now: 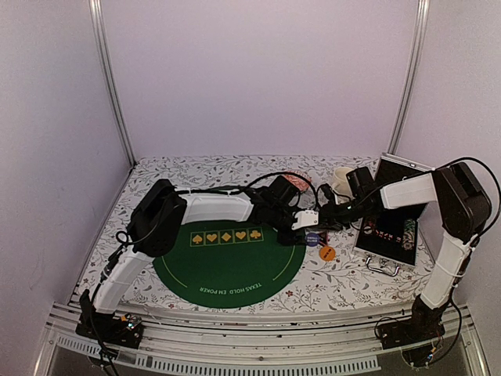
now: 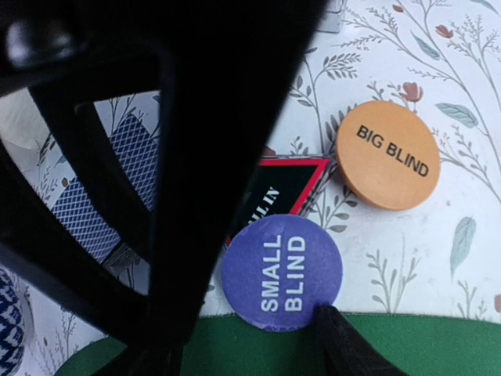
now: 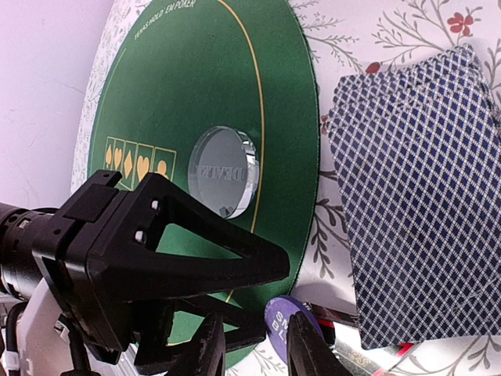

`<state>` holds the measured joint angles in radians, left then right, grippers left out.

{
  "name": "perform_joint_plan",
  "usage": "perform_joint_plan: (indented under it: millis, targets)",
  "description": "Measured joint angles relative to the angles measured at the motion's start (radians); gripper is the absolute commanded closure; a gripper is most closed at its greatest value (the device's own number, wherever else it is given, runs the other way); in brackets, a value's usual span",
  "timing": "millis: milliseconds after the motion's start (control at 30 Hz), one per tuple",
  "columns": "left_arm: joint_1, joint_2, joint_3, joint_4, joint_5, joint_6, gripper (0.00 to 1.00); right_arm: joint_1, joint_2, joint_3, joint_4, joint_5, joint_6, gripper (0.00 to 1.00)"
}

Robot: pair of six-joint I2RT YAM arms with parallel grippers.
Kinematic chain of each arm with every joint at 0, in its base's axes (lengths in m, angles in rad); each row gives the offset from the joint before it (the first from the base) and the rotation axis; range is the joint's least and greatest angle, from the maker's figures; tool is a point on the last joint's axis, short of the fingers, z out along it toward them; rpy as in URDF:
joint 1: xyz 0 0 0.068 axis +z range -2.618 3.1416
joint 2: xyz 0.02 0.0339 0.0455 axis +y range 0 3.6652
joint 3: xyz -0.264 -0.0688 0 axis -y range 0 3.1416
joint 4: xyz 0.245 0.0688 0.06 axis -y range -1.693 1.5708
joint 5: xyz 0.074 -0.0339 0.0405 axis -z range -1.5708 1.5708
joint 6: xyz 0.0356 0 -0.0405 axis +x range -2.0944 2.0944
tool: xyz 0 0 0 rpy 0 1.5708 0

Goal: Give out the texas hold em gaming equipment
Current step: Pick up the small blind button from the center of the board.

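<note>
Flower-printed, the table [image 1: 196, 168] carries a green mat [image 1: 227, 266]. From above, left pincer [image 1: 307, 227] and right pincer [image 1: 333, 218] crowd over the blue button [image 1: 312, 239] and orange button [image 1: 327, 253], just off the mat's edge. Left wrist alone reads them: small blind, big blind. One fingertip [image 2: 344, 348] sits at the blue one's rim; that pincer is partly open. Right wrist adds a dealer puck [image 3: 223, 172] on the mat and cards [image 3: 415, 196] beside it; its pincer is narrow, empty. I judge the small blind goes next; one arm must back off first.
</note>
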<state>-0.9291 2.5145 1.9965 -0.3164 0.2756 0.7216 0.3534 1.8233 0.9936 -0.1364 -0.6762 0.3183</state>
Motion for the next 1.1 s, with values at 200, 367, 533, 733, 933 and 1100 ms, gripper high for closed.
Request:
perform_joint_plan:
  millis: [200,367,533,733,933,1100]
  targets:
    - [0.0,0.0,0.0,0.003,-0.002,0.0,0.38,-0.001,0.0,0.005,-0.029,0.033,0.0,0.71]
    - [0.0,0.0,0.0,0.005,-0.003,0.005,0.36,-0.007,-0.019,-0.031,-0.04,0.054,0.0,0.71]
    - [0.0,0.0,0.0,0.007,-0.004,0.011,0.36,-0.008,-0.025,-0.068,-0.052,0.071,-0.002,0.71]
    - [0.0,0.0,0.0,0.007,-0.004,0.011,0.37,-0.008,-0.021,-0.075,-0.048,0.053,-0.005,0.72]
    - [0.0,0.001,0.0,0.006,-0.003,0.011,0.39,-0.014,-0.005,-0.075,-0.026,0.0,-0.008,0.72]
    - [0.0,0.002,0.0,0.005,-0.003,0.011,0.4,-0.022,-0.002,-0.075,0.003,-0.044,-0.008,0.74]
